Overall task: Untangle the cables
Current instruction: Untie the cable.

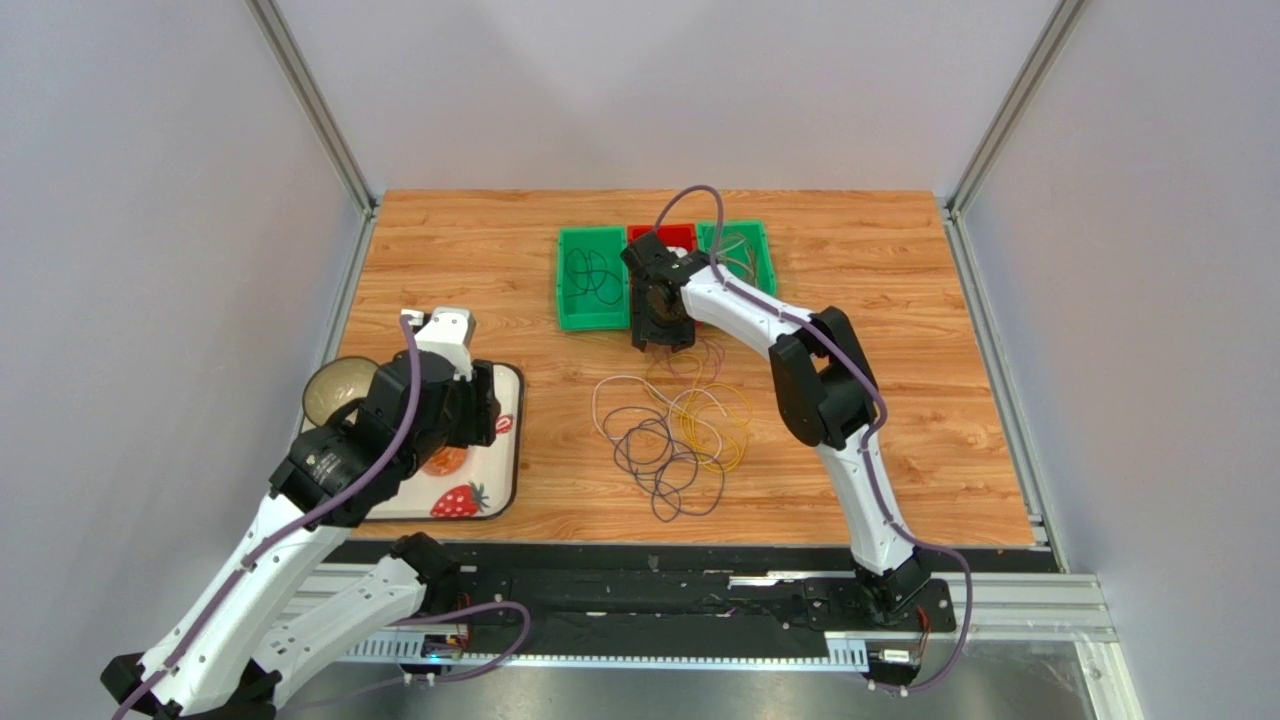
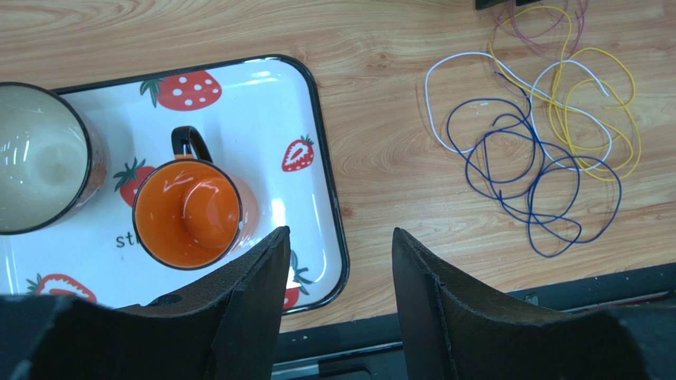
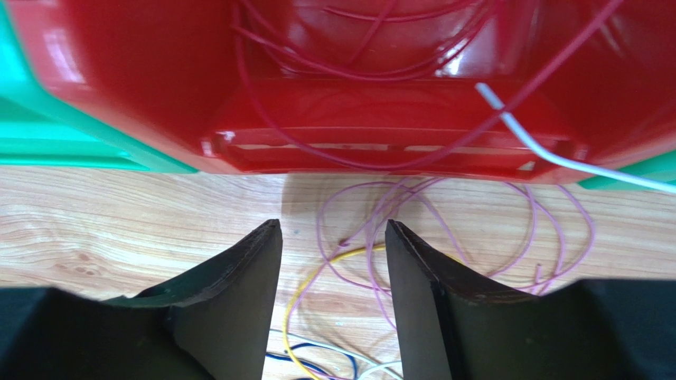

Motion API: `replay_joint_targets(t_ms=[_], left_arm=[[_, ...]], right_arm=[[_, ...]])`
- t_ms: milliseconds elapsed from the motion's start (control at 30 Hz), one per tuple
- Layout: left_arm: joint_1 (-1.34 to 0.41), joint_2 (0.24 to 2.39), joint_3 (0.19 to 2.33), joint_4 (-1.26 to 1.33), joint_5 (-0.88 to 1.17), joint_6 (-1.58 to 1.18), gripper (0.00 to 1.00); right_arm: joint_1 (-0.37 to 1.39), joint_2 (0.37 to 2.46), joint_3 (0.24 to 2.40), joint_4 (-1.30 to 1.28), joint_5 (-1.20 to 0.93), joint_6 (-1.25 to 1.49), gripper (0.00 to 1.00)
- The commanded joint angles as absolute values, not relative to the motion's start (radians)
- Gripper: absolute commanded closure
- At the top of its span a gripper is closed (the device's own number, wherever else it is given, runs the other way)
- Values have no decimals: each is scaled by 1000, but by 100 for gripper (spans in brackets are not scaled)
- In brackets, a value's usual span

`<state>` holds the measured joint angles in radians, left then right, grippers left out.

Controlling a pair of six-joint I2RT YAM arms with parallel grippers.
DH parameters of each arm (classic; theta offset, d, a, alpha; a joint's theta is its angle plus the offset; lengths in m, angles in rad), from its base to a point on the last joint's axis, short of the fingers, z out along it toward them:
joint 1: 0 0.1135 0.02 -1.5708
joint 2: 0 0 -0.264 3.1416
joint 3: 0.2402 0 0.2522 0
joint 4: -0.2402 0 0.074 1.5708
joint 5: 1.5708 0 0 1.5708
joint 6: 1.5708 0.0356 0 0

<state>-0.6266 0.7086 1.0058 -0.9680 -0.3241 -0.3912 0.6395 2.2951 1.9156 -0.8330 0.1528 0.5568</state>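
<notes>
lying flat, cables (image 1: 663,446) loop every way; left gripper (image 2: 339,232), right gripper (image 3: 333,224) both spread, empty.

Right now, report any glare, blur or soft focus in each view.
Top view: even light, sharp, no glare on the table. Left wrist view: white glare on the tray and inside the orange mug. Right wrist view: bright reflections on the red bin, slightly soft up close.

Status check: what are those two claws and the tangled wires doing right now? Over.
Left gripper open, over tray edge. Right gripper open, empty, at red bin. Cables tangled on table, some red ones in bin.
</notes>
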Motion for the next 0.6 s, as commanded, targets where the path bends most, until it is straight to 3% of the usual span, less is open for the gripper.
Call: replay_joint_targets(t_ms=[0, 333, 567], left_arm=[[-629, 698, 1002, -942, -325, -382, 41], [-629, 693, 999, -940, -324, -380, 41], [-629, 692, 1000, -940, -325, -380, 41]], right_arm=[[657, 2324, 1976, -850, 179, 574, 46], [675, 2356, 1994, -874, 198, 569, 58], [696, 2373, 1991, -882, 206, 549, 85]])
